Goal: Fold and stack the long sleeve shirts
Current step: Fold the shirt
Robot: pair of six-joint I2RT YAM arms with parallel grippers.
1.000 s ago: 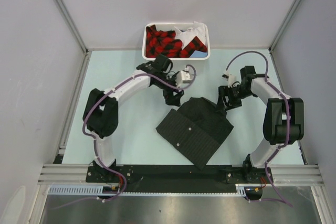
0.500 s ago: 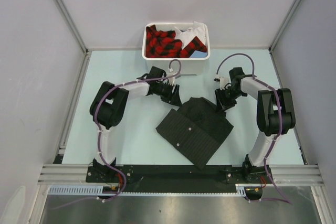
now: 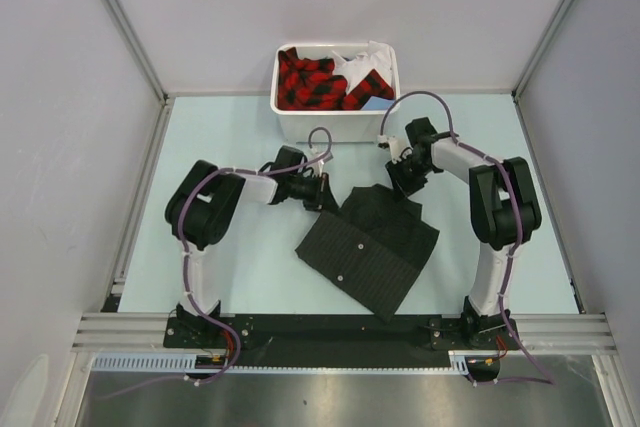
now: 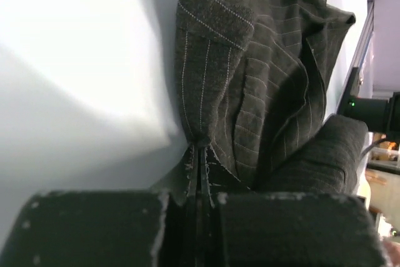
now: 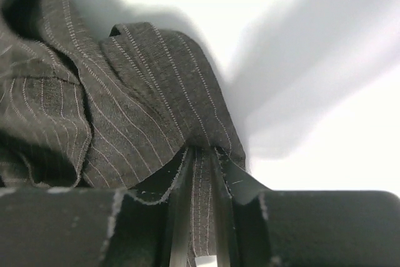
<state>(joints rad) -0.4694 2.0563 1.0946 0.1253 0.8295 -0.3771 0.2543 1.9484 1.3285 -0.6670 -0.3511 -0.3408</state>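
Since both arms have come down, top view shows left gripper (image 3: 322, 194) and right gripper (image 3: 405, 179) at far corners of the shirt (image 3: 365, 247), which lies on the table (image 3: 230, 147). Left wrist: jaws now clamped on pinstripe cloth. Right wrist: same, probably an edge. Fold can start.

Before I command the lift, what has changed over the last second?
Both arms came down to the far edge of the pinstriped shirt. The left gripper, open a second ago, has shut on fabric at its far-left corner. The right gripper has closed on the far-right corner. The near, folded part of the shirt lies about where it was.
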